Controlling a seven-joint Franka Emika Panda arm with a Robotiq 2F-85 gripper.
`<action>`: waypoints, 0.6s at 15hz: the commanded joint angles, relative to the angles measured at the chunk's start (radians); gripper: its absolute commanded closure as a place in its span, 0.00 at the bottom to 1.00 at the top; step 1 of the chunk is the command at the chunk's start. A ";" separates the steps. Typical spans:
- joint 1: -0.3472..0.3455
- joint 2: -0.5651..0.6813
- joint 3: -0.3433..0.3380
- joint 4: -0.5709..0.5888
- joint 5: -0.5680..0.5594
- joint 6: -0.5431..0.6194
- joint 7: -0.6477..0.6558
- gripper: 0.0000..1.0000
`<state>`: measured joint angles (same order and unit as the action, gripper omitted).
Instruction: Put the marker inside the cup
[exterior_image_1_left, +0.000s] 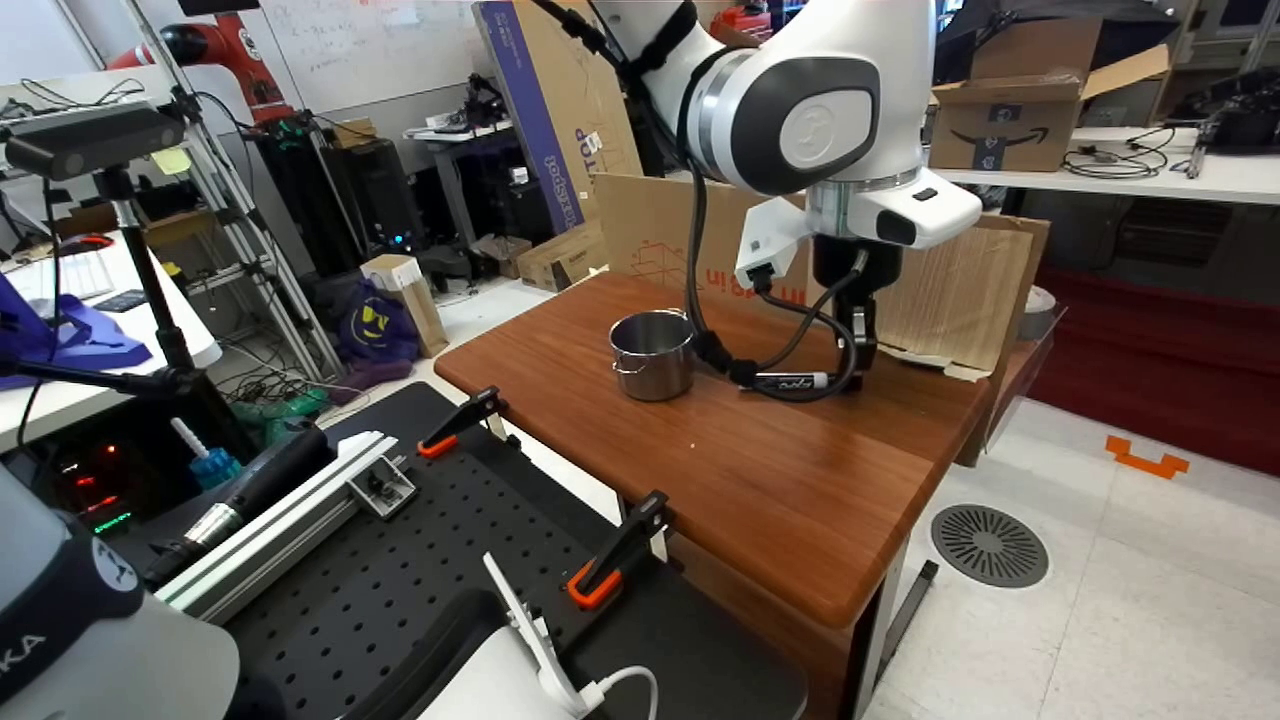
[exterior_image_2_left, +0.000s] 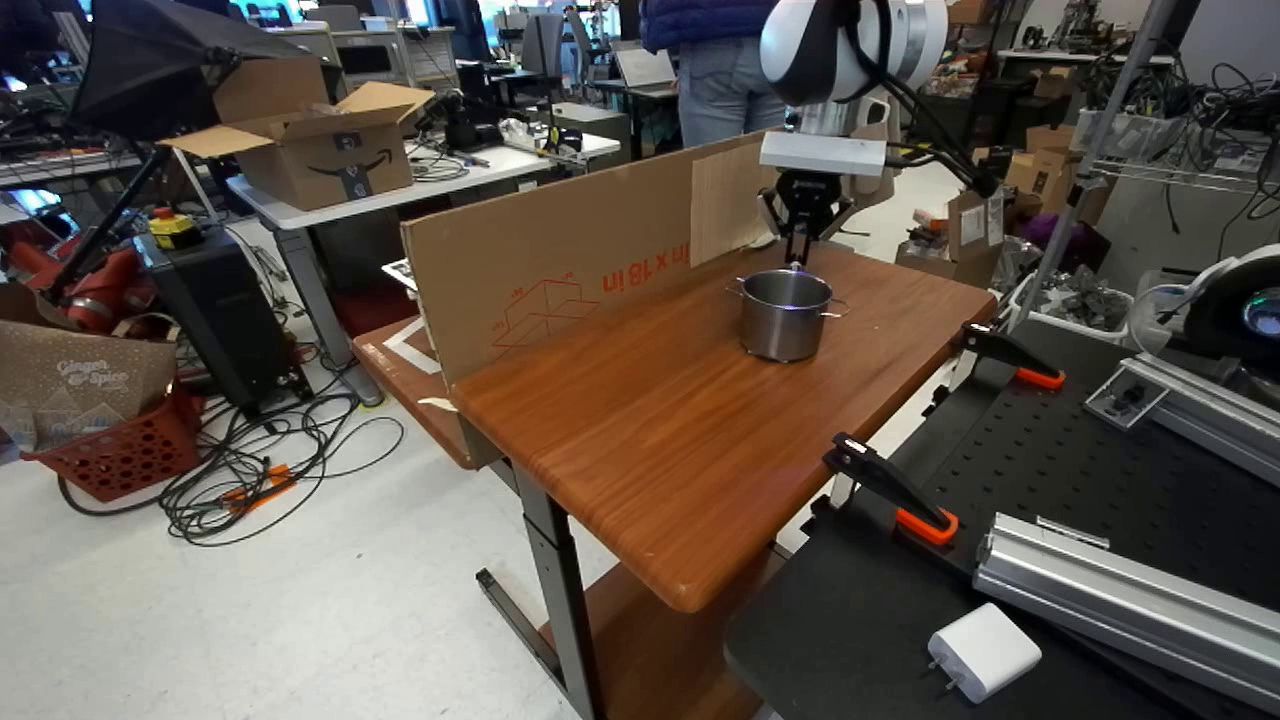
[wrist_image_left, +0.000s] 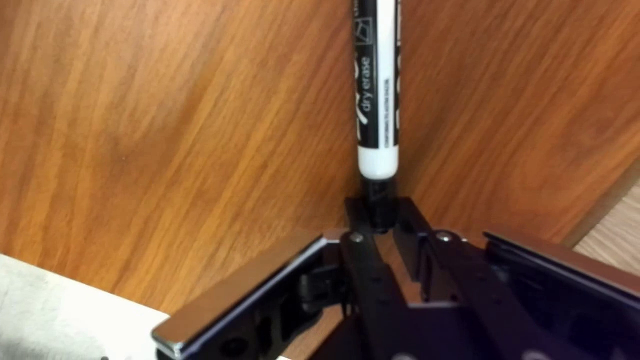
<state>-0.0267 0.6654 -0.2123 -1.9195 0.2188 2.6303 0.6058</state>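
The cup (exterior_image_1_left: 652, 375) is a small shiny grey metal pot with thin wire handles. It stands upright on the wooden table and also shows in an exterior view (exterior_image_2_left: 782, 325). The marker (exterior_image_1_left: 795, 382) is black with a white band and lies level at the gripper, beside the cup. In the wrist view the marker (wrist_image_left: 378, 90) points up out of the frame. My gripper (wrist_image_left: 381, 212) is shut on the marker's black end, low at the table; I cannot tell whether the marker touches the wood. In an exterior view the gripper (exterior_image_2_left: 797, 250) is behind the cup, which mostly hides the marker.
A cardboard panel (exterior_image_2_left: 600, 240) stands along the table edge, close behind the gripper. A black arm cable (exterior_image_1_left: 800, 398) loops down in front of the marker. Orange-and-black clamps (exterior_image_1_left: 620, 550) sit at the edge of the black perforated board (exterior_image_1_left: 400, 590) beside the wooden table (exterior_image_1_left: 760, 500).
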 joint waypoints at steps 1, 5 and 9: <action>0.015 -0.014 -0.011 -0.021 -0.018 0.036 -0.002 0.95; 0.021 -0.062 -0.019 -0.070 -0.019 0.079 -0.012 0.95; 0.054 -0.175 -0.058 -0.184 -0.047 0.174 -0.010 0.95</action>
<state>-0.0174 0.5869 -0.2288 -1.9886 0.2149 2.7210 0.5870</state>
